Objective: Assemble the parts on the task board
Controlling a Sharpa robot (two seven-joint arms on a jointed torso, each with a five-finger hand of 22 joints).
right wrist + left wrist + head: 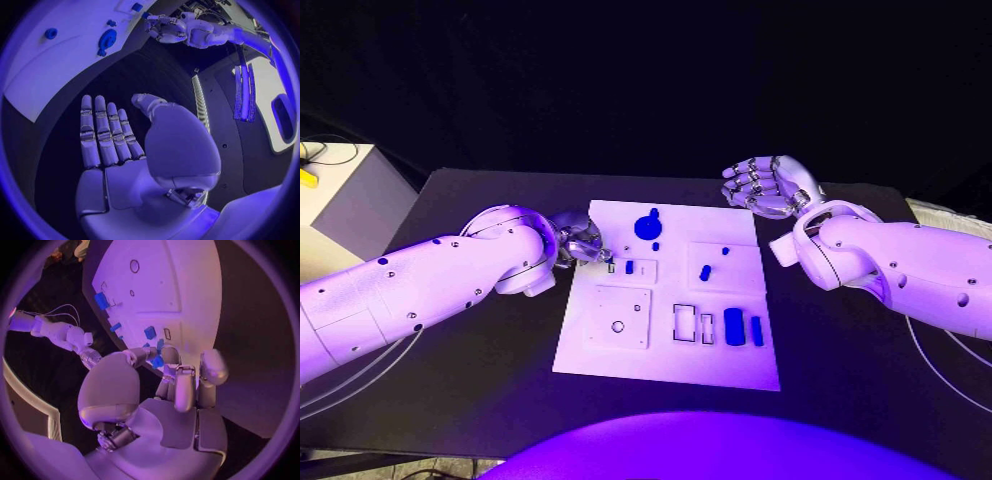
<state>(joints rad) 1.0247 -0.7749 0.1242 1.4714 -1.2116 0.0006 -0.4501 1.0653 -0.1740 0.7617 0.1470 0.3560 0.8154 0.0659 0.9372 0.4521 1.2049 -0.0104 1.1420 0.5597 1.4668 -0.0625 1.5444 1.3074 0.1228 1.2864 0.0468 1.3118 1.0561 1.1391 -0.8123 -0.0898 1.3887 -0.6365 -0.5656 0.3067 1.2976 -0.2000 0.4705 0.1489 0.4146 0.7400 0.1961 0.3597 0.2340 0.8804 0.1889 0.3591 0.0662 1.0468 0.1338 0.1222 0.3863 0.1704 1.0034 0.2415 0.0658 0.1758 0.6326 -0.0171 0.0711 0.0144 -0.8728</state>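
The white task board (668,355) lies mid-table. On it are a large blue part (648,226), a small one (655,246) just below it, another (705,271) in the middle, and two long ones (734,322) (757,330) at the near right. My left hand (581,243) is at the board's left edge. In the left wrist view its thumb and fingers pinch a small blue part (157,361), close to another blue part (150,332) on the board (181,285). My right hand (769,185) hovers past the board's far right corner with loosely curled fingers (103,130) and holds nothing.
A square insert with two holes (622,317) and rectangular slots (685,322) sit in the board's near half. A white box (343,200) stands off the table's far left corner. Bare black table (473,400) surrounds the board.
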